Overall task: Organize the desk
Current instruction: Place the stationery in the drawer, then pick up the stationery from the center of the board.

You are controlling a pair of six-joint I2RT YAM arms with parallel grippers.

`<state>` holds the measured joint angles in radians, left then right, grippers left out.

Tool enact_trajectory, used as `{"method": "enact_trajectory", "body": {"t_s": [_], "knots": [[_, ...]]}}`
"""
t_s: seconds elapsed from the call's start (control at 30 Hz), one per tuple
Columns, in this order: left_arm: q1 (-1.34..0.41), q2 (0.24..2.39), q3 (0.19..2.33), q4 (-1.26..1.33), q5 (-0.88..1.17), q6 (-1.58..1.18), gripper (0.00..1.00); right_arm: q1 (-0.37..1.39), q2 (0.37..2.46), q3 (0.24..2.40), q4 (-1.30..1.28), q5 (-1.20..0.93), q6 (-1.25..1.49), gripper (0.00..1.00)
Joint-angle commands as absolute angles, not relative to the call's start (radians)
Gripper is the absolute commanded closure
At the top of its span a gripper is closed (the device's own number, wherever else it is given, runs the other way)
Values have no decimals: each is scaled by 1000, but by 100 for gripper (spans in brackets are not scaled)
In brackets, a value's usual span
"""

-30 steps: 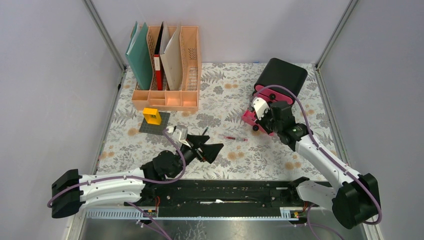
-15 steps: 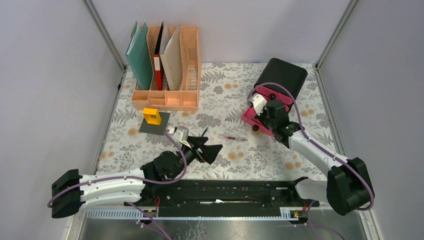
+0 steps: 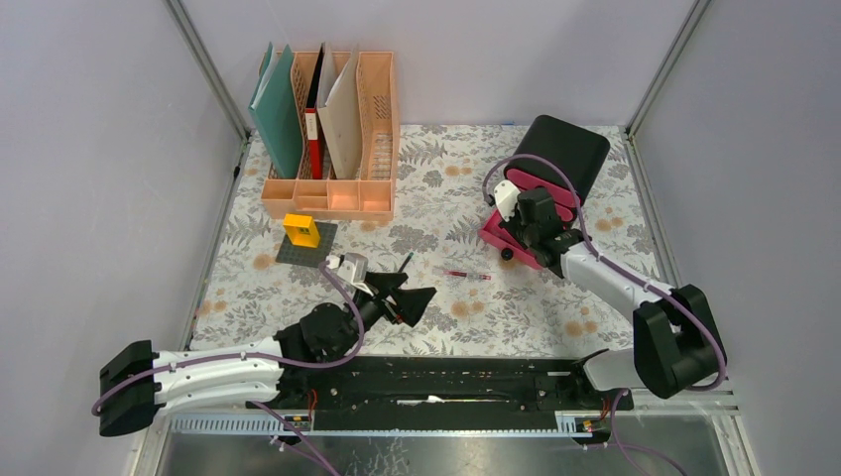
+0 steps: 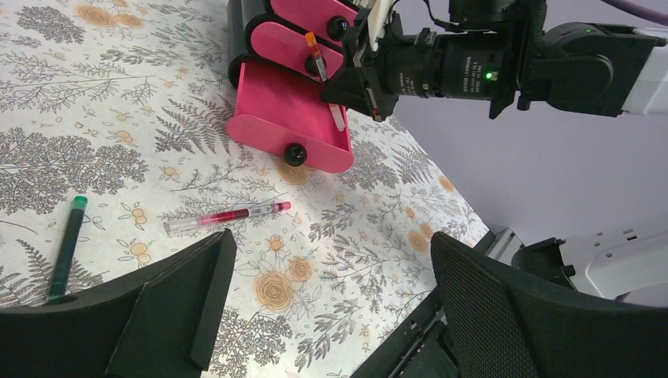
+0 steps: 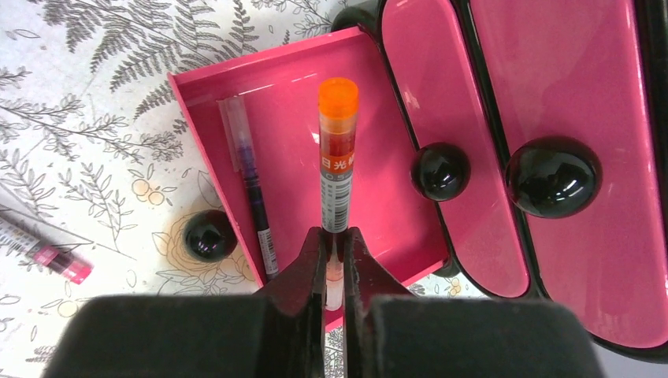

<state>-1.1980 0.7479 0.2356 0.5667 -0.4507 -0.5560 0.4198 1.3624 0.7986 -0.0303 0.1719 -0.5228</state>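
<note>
The desk (image 3: 446, 178) has a fern-and-flower cloth. My right gripper (image 5: 333, 236) is shut on an orange-capped pen (image 5: 337, 157), held over the open pink drawer (image 5: 291, 102) of the black-and-pink drawer box (image 3: 560, 149). A purple pen (image 5: 254, 189) lies in that drawer. A red pen (image 3: 466, 274) and a green pen (image 4: 67, 244) lie on the cloth between the arms. My left gripper (image 4: 331, 252) hangs open well above the cloth, near side of the red pen (image 4: 228, 216), with nothing between its fingers.
A peach file rack (image 3: 332, 109) with folders stands at the back left. In front of it a yellow block (image 3: 302, 230) sits on a dark grey plate (image 3: 298, 252). Grey walls close three sides; a black rail (image 3: 446, 382) runs along the near edge.
My right arm has swung its wrist down and toward the back, bringing the orange-capped pen over the open drawer. The left gripper has edged slightly left and stays open.
</note>
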Motion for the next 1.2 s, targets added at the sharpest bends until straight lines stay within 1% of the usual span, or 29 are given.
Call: {"method": "enact_trajectory", "body": {"t_s": [0.0, 0.1, 0.13, 0.17, 0.23, 0.27, 0.33, 0.43, 0.5, 0.57, 0.6, 0.7, 0.93, 1.0, 1.17], "knots": [[-1200, 731, 226, 589, -473, -548, 1, 415, 1394, 808, 51, 246, -529, 93], [-1200, 744, 225, 601, -470, -552, 1, 414, 1416, 791, 82, 271, -550, 87], [-1199, 749, 227, 603, -469, -552, 1, 415, 1424, 792, 83, 278, -553, 81], [-1199, 753, 229, 604, -466, -554, 1, 415, 1430, 794, 83, 287, -553, 73], [-1200, 760, 232, 604, -464, -554, 1, 415, 1439, 800, 83, 305, -550, 53], [-1200, 763, 233, 604, -463, -553, 1, 415, 1441, 801, 82, 310, -549, 44], [-1200, 765, 235, 604, -461, -550, 1, 415, 1435, 802, 73, 309, -542, 36], [-1200, 767, 236, 599, -459, -544, 1, 415, 1404, 809, 26, 267, -541, 30], [-1198, 766, 239, 587, -459, -541, 1, 415, 1375, 820, -46, 192, -556, 23], [-1198, 766, 244, 573, -459, -538, 1, 415, 1339, 827, -101, 131, -567, 21], [-1198, 768, 248, 566, -461, -536, 1, 416, 1317, 829, -126, 103, -572, 18], [-1199, 777, 266, 526, -468, -532, 1, 414, 1252, 833, -196, 19, -594, 15], [-1187, 867, 360, 386, -490, -537, 1, 414, 1071, 869, -365, -277, -649, 14], [-1182, 912, 399, 328, -503, -537, 1, 414, 1031, 900, -417, -351, -644, 12], [-1164, 1020, 489, 219, -523, -538, 1, 416, 956, 928, -511, -511, -616, 11]]}}
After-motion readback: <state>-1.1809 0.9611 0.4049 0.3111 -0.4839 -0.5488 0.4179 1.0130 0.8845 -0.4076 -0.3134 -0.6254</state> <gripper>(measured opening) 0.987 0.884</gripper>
